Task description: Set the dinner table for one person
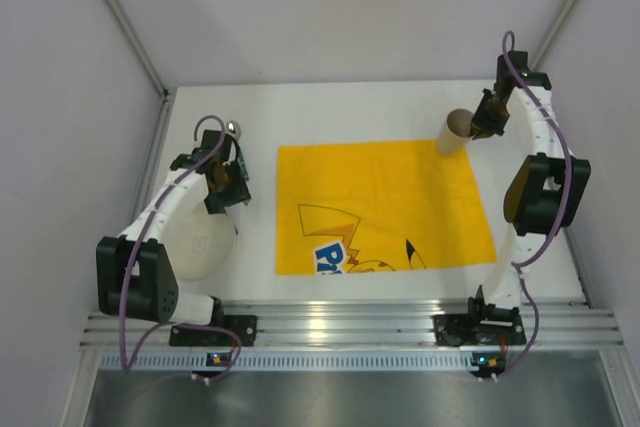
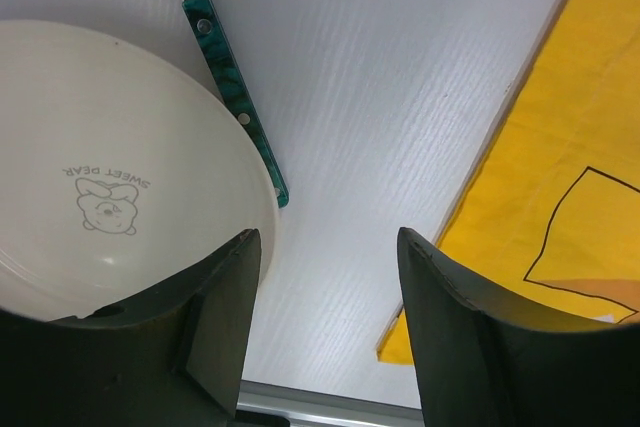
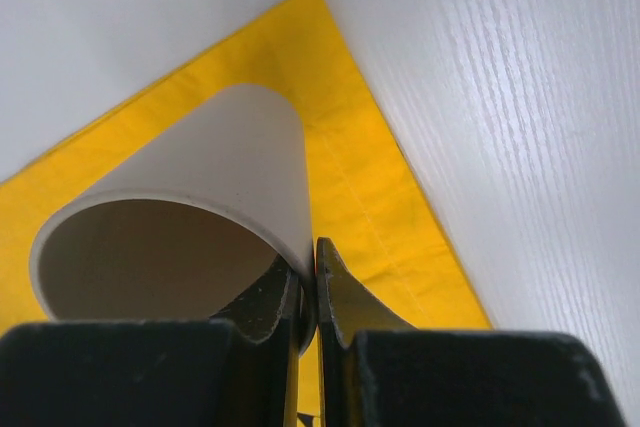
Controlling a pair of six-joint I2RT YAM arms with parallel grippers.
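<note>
Overhead, the white dinner table (image 1: 330,112) fills the floor of the view, its ribbed rail (image 1: 350,325) along the near edge by the arm bases. One yellow mat (image 1: 400,182) lies in the middle. One plate (image 1: 205,247) sits left of the mat, partly under the left arm. The left gripper (image 1: 228,185) hangs by the plate's far edge, making the left arm by far the nearer one to it. One cup (image 1: 455,132) is upright at the mat's far right corner, in the right gripper (image 1: 484,125).

From the left wrist, the fingers (image 2: 225,292) stand wide with nothing between them, over bare table. The plate lies to their left, the mat to their right. One green-handled utensil (image 2: 232,87) lies along the plate's rim, its long axis running away from the jaws; whether it touches the rim or tucks under it, I cannot tell.

From the right wrist, the jaws pinch the cup's wall at the rim — one finger inside, one outside — and are nearly closed. The cup is upright over the mat's corner, so letting it go there looks like the coming move.
</note>
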